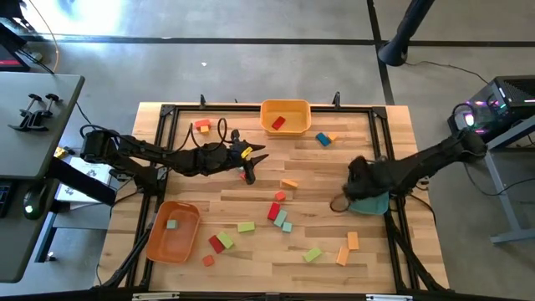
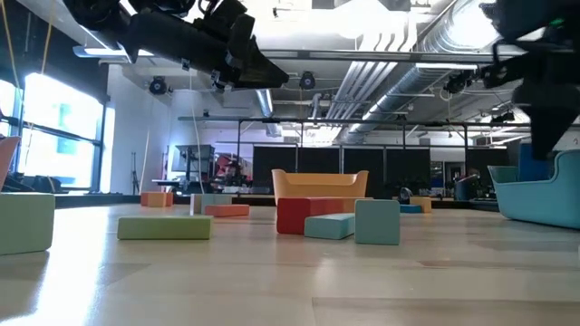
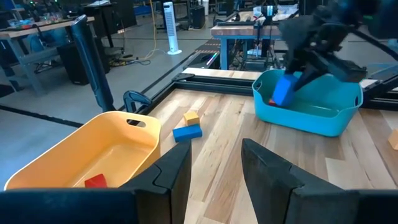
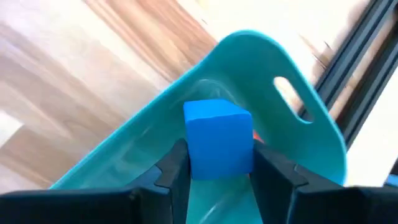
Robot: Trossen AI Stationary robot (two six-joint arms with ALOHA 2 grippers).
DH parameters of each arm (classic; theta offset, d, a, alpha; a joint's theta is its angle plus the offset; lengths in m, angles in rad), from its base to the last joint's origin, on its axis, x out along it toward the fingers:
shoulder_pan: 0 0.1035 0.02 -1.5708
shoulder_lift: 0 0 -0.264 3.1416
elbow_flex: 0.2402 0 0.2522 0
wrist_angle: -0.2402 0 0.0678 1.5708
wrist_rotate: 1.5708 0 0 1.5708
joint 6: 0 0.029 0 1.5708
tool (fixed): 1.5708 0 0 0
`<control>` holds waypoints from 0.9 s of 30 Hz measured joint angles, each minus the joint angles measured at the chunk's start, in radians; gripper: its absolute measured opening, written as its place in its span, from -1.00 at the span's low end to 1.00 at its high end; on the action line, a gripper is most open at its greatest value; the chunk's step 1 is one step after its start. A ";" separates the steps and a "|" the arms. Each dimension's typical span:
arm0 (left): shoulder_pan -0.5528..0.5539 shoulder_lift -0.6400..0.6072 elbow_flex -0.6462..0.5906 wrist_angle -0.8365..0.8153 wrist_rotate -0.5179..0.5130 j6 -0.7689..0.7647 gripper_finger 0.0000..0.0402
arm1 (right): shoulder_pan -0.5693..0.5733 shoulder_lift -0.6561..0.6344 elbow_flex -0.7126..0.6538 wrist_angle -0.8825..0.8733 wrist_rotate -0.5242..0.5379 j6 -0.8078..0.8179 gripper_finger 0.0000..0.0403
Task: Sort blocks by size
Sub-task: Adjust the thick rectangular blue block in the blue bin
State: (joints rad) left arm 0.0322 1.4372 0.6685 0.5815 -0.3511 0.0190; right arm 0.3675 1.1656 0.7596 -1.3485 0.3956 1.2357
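Observation:
My right gripper [image 1: 358, 186] is shut on a blue block [image 4: 217, 140] over the teal tray [image 1: 374, 206]. It also shows in the left wrist view [image 3: 283, 92], low inside the tray [image 3: 311, 115]. My left gripper [image 3: 214, 168] is open and empty. It hangs high above the table's middle left [image 1: 255, 159], near the yellow tray [image 1: 285, 125]. That tray holds a red block [image 1: 278, 122]. Several loose blocks lie flat on the table, among them a red one [image 1: 273, 211], a green one [image 1: 246, 227] and an orange one [image 1: 352, 241]. My right gripper pinches the blue block between its two fingers by two opposite side faces [image 4: 191, 155]. The fingers come from above, slanting down into the teal tray. The block [image 3: 283, 92] hangs tilted in the hold; whether it touches the tray floor I cannot tell.
An orange tray [image 1: 159, 242] at the near left holds a green block [image 1: 172, 224]. A blue block [image 1: 323, 139] and a yellow one [image 1: 332, 137] lie beside the yellow tray. A small red block [image 1: 245, 176] lies below my left gripper. A black frame [image 1: 167, 125] rims the table.

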 joint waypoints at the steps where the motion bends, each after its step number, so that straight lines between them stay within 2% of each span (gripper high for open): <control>1: 0.000 0.000 0.000 -0.001 0.000 -0.004 -0.37 | 0.041 0.013 -0.004 0.002 0.016 0.047 -0.37; 6: 0.000 0.000 0.000 0.000 0.000 -0.007 -0.37 | 0.187 0.122 -0.022 -0.087 0.016 0.278 -0.37; 10: 0.000 0.000 0.000 0.000 0.000 -0.007 -0.37 | 0.249 0.192 -0.022 -0.087 0.014 0.380 -0.37; 12: 0.000 0.000 0.000 0.001 0.000 -0.007 -0.37 | 0.266 0.204 -0.022 -0.082 0.013 0.416 -0.27; 16: 0.000 0.000 0.000 0.012 0.000 -0.007 -0.37 | 0.286 0.197 -0.022 -0.065 0.016 0.472 0.05; 19: 0.000 0.000 0.000 0.024 0.000 -0.007 -0.37 | 0.298 0.169 -0.021 -0.061 0.018 0.494 0.21; 25: 0.000 0.000 0.000 0.026 0.000 -0.007 -0.37 | 0.342 0.092 -0.007 -0.095 0.066 0.577 0.27; 27: 0.000 0.000 0.000 0.026 0.000 -0.007 -0.37 | 0.355 0.069 -0.004 -0.109 0.054 0.608 0.28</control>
State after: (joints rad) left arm 0.0322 1.4372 0.6685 0.6071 -0.3511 0.0116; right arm 0.7229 1.2348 0.7555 -1.4572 0.4492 1.8440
